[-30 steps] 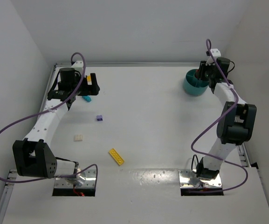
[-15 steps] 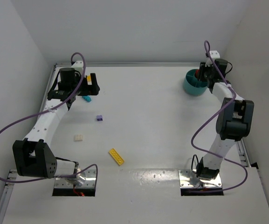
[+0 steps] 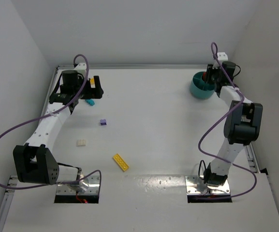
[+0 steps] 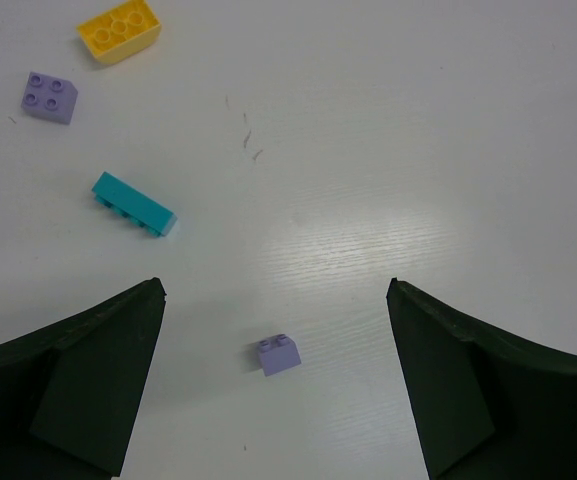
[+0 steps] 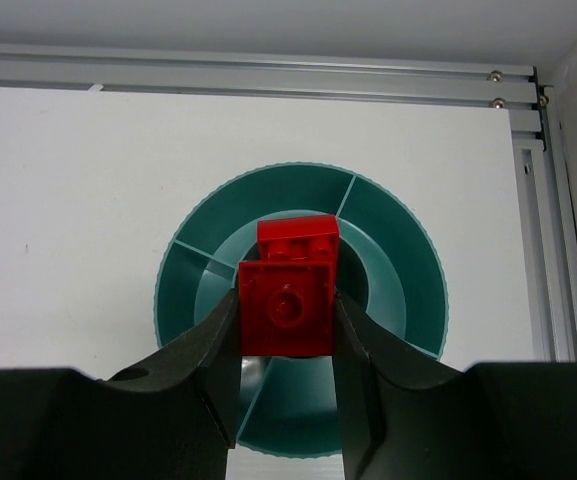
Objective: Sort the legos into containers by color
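Note:
My right gripper [image 5: 287, 318] is shut on a red brick [image 5: 296, 242] and holds it over the middle of the round teal dish [image 5: 400, 262], which has inner dividers. In the top view this gripper [image 3: 209, 76] hangs over the dish [image 3: 200, 91] at the far right. My left gripper [image 4: 275, 290] is open and empty, high above the table at the far left [image 3: 96, 87]. Between its fingers lies a tiny purple brick [image 4: 279, 354]. Beyond lie a cyan brick [image 4: 134, 203], a purple brick [image 4: 50, 97] and a yellow brick [image 4: 120, 28].
A cream brick [image 3: 82, 142] and a long yellow plate [image 3: 121, 162] lie on the white table in front of the left arm. An aluminium rail [image 5: 268, 70] and the wall run just behind the dish. Purple cables loop from both arms.
My right gripper has shifted slightly back over the dish with the red brick still in it. The left arm and the loose bricks have not moved.

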Controlling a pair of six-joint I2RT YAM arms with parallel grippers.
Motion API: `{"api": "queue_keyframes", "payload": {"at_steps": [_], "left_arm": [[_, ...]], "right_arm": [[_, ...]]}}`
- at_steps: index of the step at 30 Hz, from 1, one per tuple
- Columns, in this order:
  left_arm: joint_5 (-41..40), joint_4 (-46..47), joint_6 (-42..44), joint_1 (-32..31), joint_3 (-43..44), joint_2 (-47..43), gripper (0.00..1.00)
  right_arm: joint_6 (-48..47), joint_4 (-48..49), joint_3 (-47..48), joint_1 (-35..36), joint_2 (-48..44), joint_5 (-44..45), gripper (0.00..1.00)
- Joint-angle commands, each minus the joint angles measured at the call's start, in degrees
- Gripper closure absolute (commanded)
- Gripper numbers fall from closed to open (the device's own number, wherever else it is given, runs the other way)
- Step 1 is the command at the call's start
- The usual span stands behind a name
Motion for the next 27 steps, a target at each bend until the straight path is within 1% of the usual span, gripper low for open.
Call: {"api": "queue_keyframes", "payload": {"at_steps": [1,4,8,9,12,13,22,27], "left_arm": [[0.3,1.5,-0.6,0.4,1.8,0.1,0.00],[0.3,1.5,0.0,0.4,1.8,0.1,0.00],[0.3,1.0,0.0,0.4,1.8,0.1,0.00],[0.3,1.0,0.0,0.4,1.8,0.1,0.00],[0.3,1.0,0.0,0.4,1.8,0.1,0.00],[0.3,1.0,0.0,0.4,1.8,0.1,0.00],[0.3,1.0,0.0,0.4,1.8,0.1,0.00],[0.3,1.0,0.0,0.4,1.8,0.1,0.00]], "right_arm": [[0.7,4.0,-0.3,-0.3,0.7,-0.6,0.83],[0.7,4.5,-0.3,-0.3,1.2,-1.1,0.80],[0.7,3.9,-0.3,-0.3,1.7,-1.1,0.66],[0.7,3.9,-0.3,-0.3,1.7,-1.1,0.65],[0.2,3.9,-0.3,-0.3,1.7,-1.6,0.59],[0.2,3.9,-0.8,-0.3,1.7,-1.6,0.59],[0.8,3.9,-0.8,-0.3,0.7,-2.7,0.48],[2.6,4.4,-0.8,-0.3,-1.2,-3.2,0.45]]}}
